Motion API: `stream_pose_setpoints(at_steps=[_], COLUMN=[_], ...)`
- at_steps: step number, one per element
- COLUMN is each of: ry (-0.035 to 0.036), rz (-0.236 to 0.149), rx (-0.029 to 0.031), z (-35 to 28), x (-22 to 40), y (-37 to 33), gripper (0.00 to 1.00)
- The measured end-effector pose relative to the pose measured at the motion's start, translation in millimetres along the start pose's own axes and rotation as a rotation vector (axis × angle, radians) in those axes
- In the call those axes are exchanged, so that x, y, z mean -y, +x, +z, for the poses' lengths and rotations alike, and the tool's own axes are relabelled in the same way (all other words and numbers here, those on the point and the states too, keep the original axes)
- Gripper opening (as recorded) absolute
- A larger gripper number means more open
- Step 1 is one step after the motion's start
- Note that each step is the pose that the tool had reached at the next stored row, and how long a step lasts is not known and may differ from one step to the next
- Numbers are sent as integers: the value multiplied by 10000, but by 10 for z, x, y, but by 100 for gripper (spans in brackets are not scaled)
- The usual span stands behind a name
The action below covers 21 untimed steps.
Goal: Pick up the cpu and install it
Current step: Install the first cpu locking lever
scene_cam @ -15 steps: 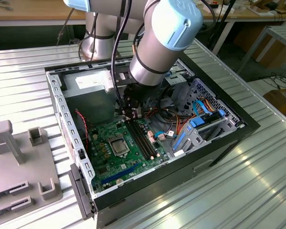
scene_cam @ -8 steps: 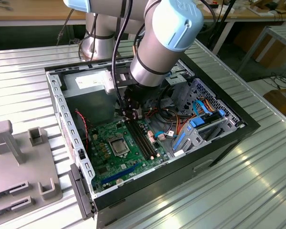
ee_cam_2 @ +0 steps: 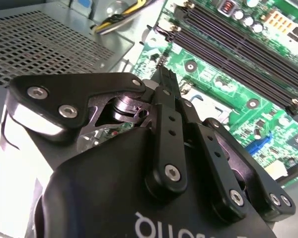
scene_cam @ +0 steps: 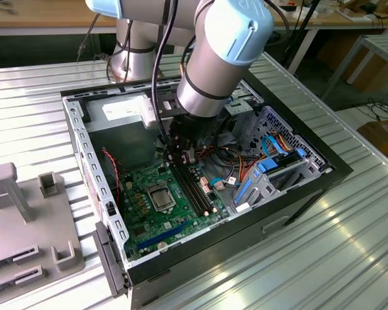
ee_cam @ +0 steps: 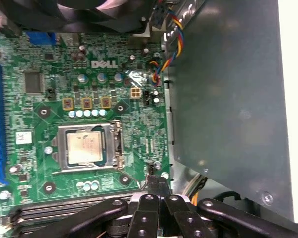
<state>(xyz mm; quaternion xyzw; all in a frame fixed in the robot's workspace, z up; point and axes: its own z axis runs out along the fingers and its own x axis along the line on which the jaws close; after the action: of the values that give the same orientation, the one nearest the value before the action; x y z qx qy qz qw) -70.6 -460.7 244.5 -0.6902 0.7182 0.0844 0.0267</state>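
Note:
The cpu is a small silvery square lying flat in its socket on the green motherboard, with the metal socket frame around it. From the exterior view the cpu sits mid-board inside the open computer case. My gripper hangs over the board's edge beside the socket, apart from the cpu, its black fingers pressed together with nothing between them. In the second wrist view the gripper points down at the board near the long black memory slots.
A grey power supply box stands close beside the gripper. Coloured cables and blue drive brackets fill the case on the exterior view's right. A black fan overhangs the board. Grey fixtures stand on the table outside.

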Motion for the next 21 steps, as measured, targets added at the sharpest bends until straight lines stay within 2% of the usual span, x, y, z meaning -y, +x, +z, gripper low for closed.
stream_pose_setpoints(at_steps=[4, 5, 7, 8, 10, 18, 20, 21], ry=[18, 21, 26, 31, 36, 52, 58, 62], rz=[29, 35, 44, 52, 61, 89, 98, 106], rx=[-392, -468, -574, -663, -775, -1146, -1258, -1357], z=[0, 0, 0, -1, 0, -1, -1, -1], x=[1, 1, 1, 0, 0, 0, 0, 0], y=[3, 3, 3, 3, 3, 3, 3, 3], gripper=[11, 11, 11, 11, 11, 11, 11, 11])
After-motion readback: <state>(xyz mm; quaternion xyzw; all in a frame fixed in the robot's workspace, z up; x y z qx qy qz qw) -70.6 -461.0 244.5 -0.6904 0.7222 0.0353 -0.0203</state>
